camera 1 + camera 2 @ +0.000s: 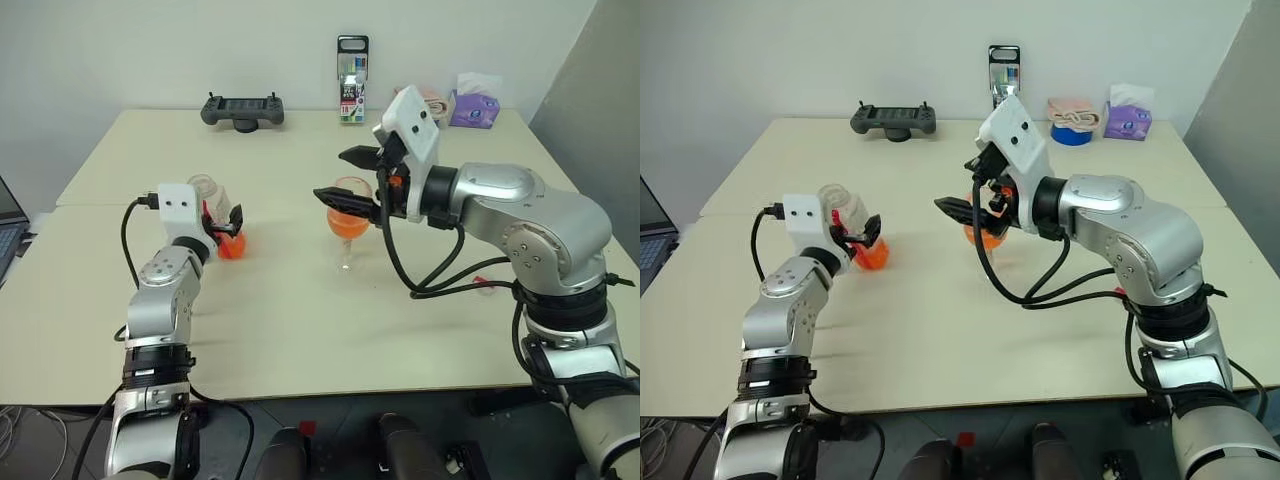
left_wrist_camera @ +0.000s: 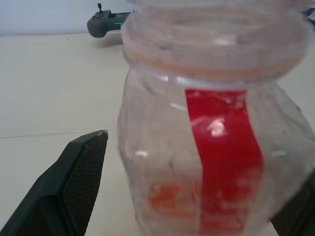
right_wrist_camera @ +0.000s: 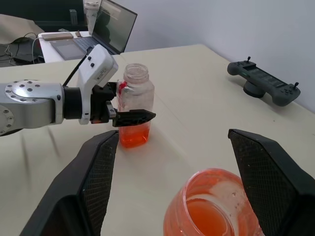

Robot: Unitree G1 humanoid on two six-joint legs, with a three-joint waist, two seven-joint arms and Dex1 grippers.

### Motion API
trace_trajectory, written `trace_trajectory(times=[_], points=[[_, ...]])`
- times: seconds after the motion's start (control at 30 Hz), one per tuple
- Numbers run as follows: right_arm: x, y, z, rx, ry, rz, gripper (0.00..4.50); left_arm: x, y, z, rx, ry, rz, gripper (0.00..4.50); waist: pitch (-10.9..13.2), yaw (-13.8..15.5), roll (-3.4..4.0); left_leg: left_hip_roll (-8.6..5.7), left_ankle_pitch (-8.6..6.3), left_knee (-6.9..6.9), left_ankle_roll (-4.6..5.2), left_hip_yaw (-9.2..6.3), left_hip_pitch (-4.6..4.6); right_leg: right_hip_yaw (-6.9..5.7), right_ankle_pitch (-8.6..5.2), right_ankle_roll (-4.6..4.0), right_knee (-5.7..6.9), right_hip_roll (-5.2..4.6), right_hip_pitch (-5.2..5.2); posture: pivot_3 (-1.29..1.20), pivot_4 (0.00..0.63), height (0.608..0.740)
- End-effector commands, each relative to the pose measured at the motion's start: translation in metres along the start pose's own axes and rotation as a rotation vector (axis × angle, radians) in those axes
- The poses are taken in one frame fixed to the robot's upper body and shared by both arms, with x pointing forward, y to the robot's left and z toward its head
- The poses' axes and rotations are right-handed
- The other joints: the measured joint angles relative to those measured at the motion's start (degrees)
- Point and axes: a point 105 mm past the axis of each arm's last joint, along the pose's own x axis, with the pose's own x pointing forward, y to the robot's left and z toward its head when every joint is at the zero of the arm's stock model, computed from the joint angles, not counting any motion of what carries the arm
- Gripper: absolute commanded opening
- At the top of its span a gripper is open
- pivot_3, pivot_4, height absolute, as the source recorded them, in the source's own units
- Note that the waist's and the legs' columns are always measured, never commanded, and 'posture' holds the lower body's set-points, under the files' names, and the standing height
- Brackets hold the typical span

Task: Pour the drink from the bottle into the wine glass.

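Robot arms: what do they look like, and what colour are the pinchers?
Both arms are shiny silver metal with rounded joints and black rings. Each wrist carries a white boxy camera block. The left gripper and right gripper each have two black, pointed fingers with finely textured inner pads. Loose black cables loop along both arms.

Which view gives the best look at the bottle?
The right wrist view: the whole bottle stands upright, uncapped, drink low inside. The left wrist view shows a close-up of it; in the eye views the left gripper partly hides it.
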Motion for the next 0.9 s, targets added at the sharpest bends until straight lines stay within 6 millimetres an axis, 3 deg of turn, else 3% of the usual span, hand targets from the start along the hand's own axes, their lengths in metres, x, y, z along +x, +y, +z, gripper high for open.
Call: trace_trajectory(times=[0.03,0.23,0.33,0.47,0.67,0.77,0.9], points=[[-0.01,-0.007,0.011,-0.041,-0.043,-0.03,3.79,-0.014,0.003,0.018,0.022,-0.052,0.004,4.47,0.0,0.0,0.0,0.0,0.0,0.0,0.0,0.0,0.0,0.01,0.0,0.0,-0.02,0.0,0.0,0.0,0.15,0.74],[-0.031,-0.014,0.01,-0.071,-0.04,-0.025,3.79,-0.049,0.009,0.043,0.043,-0.094,-0.047,4.47,0.0,0.0,0.0,0.01,0.0,-0.01,0.0,-0.01,-0.03,-0.01,-0.01,0.01,-0.05,0.01,0.0,0.0,0.15,0.74],[-0.047,-0.019,0.01,-0.062,-0.054,-0.018,3.79,-0.074,0.002,0.056,0.064,-0.121,-0.218,4.47,0.0,0.0,0.0,0.02,-0.01,-0.03,0.0,0.02,-0.05,0.0,-0.02,0.02,-0.12,0.01,0.0,0.0,0.15,0.74],[-0.075,-0.028,-0.013,-0.034,-0.009,-0.064,3.79,-0.105,-0.03,0.065,-0.001,-0.129,-0.573,4.47,0.0,0.2,-0.02,0.02,-0.01,-0.05,0.0,0.05,-0.02,0.01,-0.15,0.18,-0.14,0.02,0.02,0.0,0.15,0.74],[-0.113,-0.019,-0.036,0.043,0.039,-0.038,3.79,-0.11,-0.062,0.083,0.024,-0.12,-0.802,4.47,0.0,0.5,-0.03,-0.01,-0.01,0.03,0.0,0.12,0.01,0.05,-0.23,0.32,-0.18,0.02,0.12,0.0,0.15,0.74],[-0.113,-0.016,-0.039,0.06,0.035,-0.029,3.79,-0.109,-0.073,0.089,0.024,-0.115,-0.86,4.47,0.0,0.0,-0.03,0.03,-0.01,-0.03,0.0,0.13,0.06,0.07,-0.23,0.32,-0.17,0.07,0.14,0.0,0.15,0.74],[-0.109,-0.019,-0.045,0.062,0.045,-0.045,3.79,-0.101,-0.072,0.09,0.044,-0.113,-0.831,4.47,0.0,-0.5,-0.02,0.12,-0.02,-0.14,0.01,0.22,0.23,0.2,-0.26,0.29,-0.13,0.17,0.14,0.0,0.15,0.74]])
